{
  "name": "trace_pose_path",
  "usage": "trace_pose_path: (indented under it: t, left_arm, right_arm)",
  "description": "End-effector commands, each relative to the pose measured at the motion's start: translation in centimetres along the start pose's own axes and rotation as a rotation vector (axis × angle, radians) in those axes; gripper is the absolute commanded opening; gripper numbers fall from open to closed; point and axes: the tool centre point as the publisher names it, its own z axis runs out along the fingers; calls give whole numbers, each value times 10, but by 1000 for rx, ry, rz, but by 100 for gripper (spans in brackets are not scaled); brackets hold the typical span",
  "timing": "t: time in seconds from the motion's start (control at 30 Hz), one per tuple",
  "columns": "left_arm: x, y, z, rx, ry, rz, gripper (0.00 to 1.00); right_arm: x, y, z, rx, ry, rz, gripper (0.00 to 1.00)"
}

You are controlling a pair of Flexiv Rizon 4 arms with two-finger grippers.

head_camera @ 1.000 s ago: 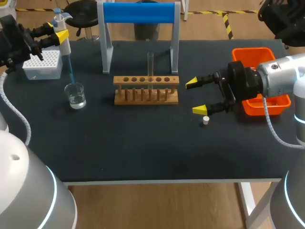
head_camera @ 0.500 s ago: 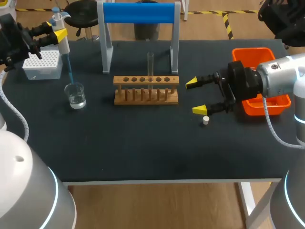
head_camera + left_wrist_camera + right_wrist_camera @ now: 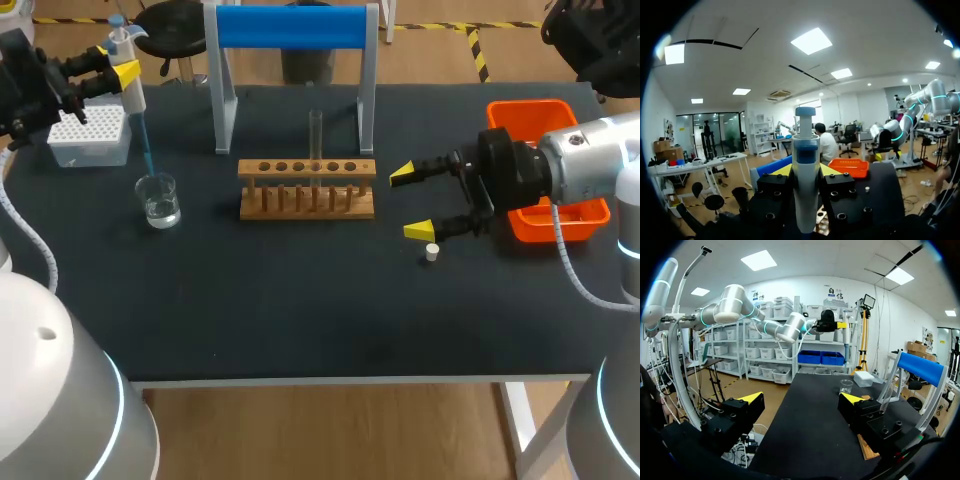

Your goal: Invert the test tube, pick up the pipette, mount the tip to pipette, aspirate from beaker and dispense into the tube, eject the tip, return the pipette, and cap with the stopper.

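Blue-tipped pipette [image 3: 131, 92] clenched in left gripper [image 3: 118, 66], tip over beaker [image 3: 159, 200]; right gripper [image 3: 410, 203] spread wide (white stopper [image 3: 432, 252] just beside).

Left tool [image 3: 122, 72] is clenched, held high; right tool [image 3: 410, 202] hangs wide open.

Head overhead, right wrist low, sharing beaker [image 3: 159, 199]

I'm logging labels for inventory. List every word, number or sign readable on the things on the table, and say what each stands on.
None can be read. The pipette, tip box, beaker, tube rack, orange bin and stopper show no legible print; any fine markings are too small to tell.
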Motion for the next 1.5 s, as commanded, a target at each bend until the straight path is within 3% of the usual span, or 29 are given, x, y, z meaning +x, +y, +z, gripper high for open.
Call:
trace_pose_path:
  t: [0.03, 0.37, 0.93, 1.2, 1.5]
  left_arm:
    - [0, 1, 0, 2, -1, 1, 0]
    - [0, 1, 0, 2, -1, 1, 0]
    - [0, 1, 0, 2, -1, 1, 0]
    - [0, 1, 0, 2, -1, 1, 0]
    - [0, 1, 0, 2, -1, 1, 0]
  right_arm:
    - [1, 1, -1, 3, -2, 0, 100]
    - [1, 1, -1, 3, -2, 0, 100]
    - [18, 27, 111, 155, -47, 31, 100]
    - [8, 28, 164, 214, -122, 60, 100]
    - [-4, 27, 204, 226, -219, 85, 100]
